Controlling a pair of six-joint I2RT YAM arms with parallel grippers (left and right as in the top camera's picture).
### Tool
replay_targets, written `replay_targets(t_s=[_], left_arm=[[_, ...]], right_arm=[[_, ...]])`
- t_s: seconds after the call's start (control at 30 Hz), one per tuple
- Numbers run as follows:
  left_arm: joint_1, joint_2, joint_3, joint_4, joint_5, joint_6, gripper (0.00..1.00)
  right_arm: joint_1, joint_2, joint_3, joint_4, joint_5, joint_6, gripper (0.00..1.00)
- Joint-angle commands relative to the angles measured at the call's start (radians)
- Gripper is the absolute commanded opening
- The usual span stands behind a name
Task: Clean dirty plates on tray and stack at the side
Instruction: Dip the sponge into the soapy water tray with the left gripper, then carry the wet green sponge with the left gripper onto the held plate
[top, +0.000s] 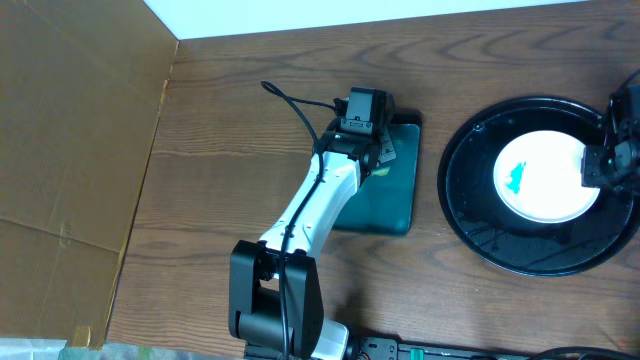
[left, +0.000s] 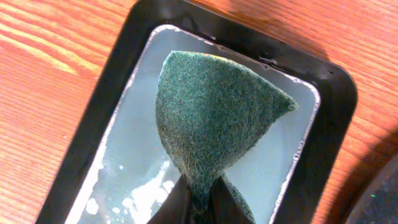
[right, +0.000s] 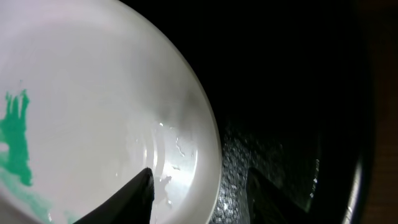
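Left gripper: jaws pinched on the narrow end of a green scouring pad, which fans out ahead of the fingers. It hangs over the small rectangular tray. A shallow film of water lies in the tray bottom, so the pad is probably here to be wetted. I cannot tell whether the pad touches the water.

Wooden table between the two trays: bare.

Round black tray, right side: one white plate lies flat inside, roughly central. A turquoise smear sits on its left half, so it is not yet cleaned. No other plates in view.

Right gripper: jaws spread, straddling the plate's right rim. One finger is over the plate's inner face, the other over the tray floor outside it. This reads as positioning to clamp the rim and steady the plate for scrubbing. No stack started at the side.
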Motion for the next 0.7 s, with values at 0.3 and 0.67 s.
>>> replay_targets(t_s=[0.3, 0.67], left_arm=[[0.004, -0.006, -0.001, 0.000, 0.080, -0.009, 0.07], [0.003, -0.048, -0.001, 0.021, 0.346, -0.009, 0.07]], right_arm=[[-0.011, 0.005, -0.110, 0.115, -0.017, 0.036, 0.18], [0.053, 0.010, -0.113, 0.176, -0.094, 0.056, 0.01]])
